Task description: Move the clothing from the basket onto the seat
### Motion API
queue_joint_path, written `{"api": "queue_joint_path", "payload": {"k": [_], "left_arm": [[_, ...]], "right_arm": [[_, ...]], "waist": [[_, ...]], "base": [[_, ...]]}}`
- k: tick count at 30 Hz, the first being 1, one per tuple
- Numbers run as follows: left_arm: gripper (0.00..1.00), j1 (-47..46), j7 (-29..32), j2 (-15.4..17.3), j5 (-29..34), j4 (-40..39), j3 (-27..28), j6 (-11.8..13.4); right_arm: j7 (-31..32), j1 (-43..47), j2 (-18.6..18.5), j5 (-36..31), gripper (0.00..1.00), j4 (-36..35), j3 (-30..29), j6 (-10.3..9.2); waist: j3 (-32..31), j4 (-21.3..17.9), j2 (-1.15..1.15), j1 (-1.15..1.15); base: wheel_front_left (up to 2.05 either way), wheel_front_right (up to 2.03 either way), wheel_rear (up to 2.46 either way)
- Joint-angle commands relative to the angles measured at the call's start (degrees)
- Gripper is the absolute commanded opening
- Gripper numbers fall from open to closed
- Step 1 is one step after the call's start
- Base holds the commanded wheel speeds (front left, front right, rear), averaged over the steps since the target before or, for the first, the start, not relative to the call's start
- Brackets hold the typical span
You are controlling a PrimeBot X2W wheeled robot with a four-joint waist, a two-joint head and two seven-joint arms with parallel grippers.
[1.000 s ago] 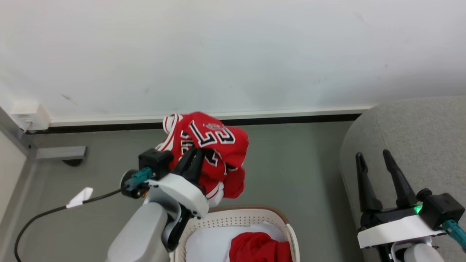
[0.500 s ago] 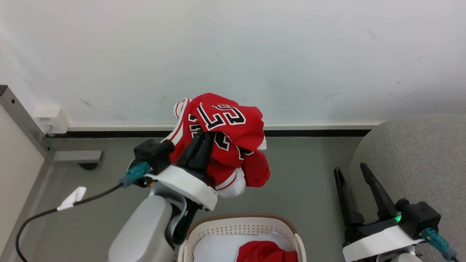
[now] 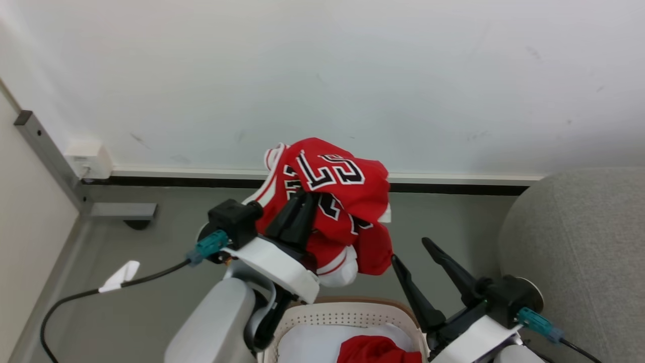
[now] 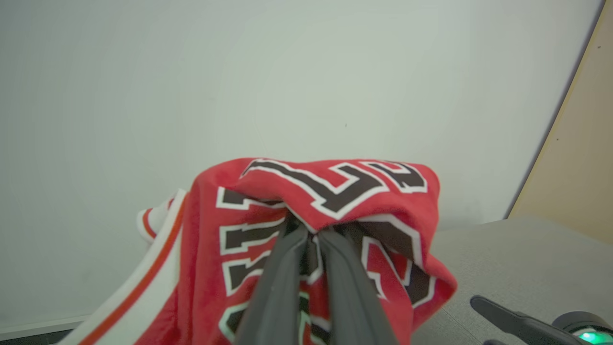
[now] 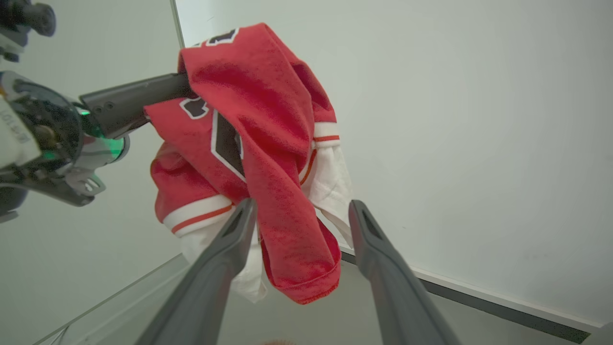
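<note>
The clothing's red jersey (image 3: pixel 347 201) with white trim and black-and-white numbers hangs bunched in the air above the basket (image 3: pixel 322 313), with my left gripper (image 3: pixel 304 196) shut on it. From the left wrist, its fingers (image 4: pixel 287 268) pinch a fold of the jersey (image 4: pixel 335 187). A plain red garment (image 3: pixel 378 350) lies in the basket. My right gripper (image 3: pixel 409 251) stands open just right of the hanging jersey, over the basket's right rim. From the right wrist, the jersey (image 5: pixel 258 120) hangs just beyond my open right gripper (image 5: pixel 302 205). The grey seat (image 3: pixel 579 242) is at the right.
A flat white sheet (image 3: pixel 307 345) lies in the basket beside the red garment. A white wall with a dark baseboard (image 3: pixel 453 187) runs behind. A black cable (image 3: pixel 101 295) trails over the grey floor at the left, near a metal frame post (image 3: pixel 50 156).
The head camera has shifted. My open right gripper has swung left from beside the seat to close by the hanging jersey. The left gripper keeps its hold on the raised jersey.
</note>
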Motion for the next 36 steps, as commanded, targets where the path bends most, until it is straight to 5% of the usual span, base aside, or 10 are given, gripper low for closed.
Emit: {"api": "queue_joint_path", "payload": {"k": [1, 14, 23, 25, 26, 36], "left_arm": [[0.00, 0.7, 0.2, -0.2, -0.6, -0.6, -0.4, -0.1], [0.00, 1.4, 1.8, -1.5, -2.9, -3.1, -9.9, 0.0], [0.00, 0.7, 2.8, -1.5, -5.6, -2.9, -15.0, 0.7], [0.00, 0.5, 2.8, -1.5, -5.8, -2.5, -15.3, 1.1], [0.00, 0.5, 2.7, -1.5, -6.0, -2.3, -15.4, 1.1], [0.00, 1.1, 1.8, -1.1, -6.8, 0.2, -15.0, 2.0]], "right_arm": [[0.1, -1.0, -0.4, 0.5, 1.00, 1.0, 0.7, -0.12], [0.0, -7.7, -0.7, 3.7, 1.00, 13.2, 7.7, -0.12], [0.0, -9.5, -0.1, 5.8, 1.00, 13.1, 9.9, -0.12], [0.0, -8.7, 0.2, 5.5, 0.43, 11.9, 9.2, -0.12], [0.1, -8.2, 0.3, 5.6, 0.00, 11.4, 8.9, -0.12], [0.1, -5.1, -0.8, 6.2, 0.00, 8.4, 6.3, -0.12]], "waist": [[-0.2, 0.7, 0.00, 0.00], [-1.4, 8.5, 0.00, 0.00], [-2.2, 11.6, 0.00, 0.00], [-2.2, 11.9, 0.00, 0.00], [-2.2, 12.0, 0.00, 0.00], [-1.7, 10.2, 0.00, 0.00]], "base": [[0.00, 0.00, 0.00], [0.00, 0.00, 0.00], [0.00, 0.00, 0.00], [0.00, 0.00, 0.00], [0.00, 0.00, 0.00], [0.00, 0.00, 0.00]]}}
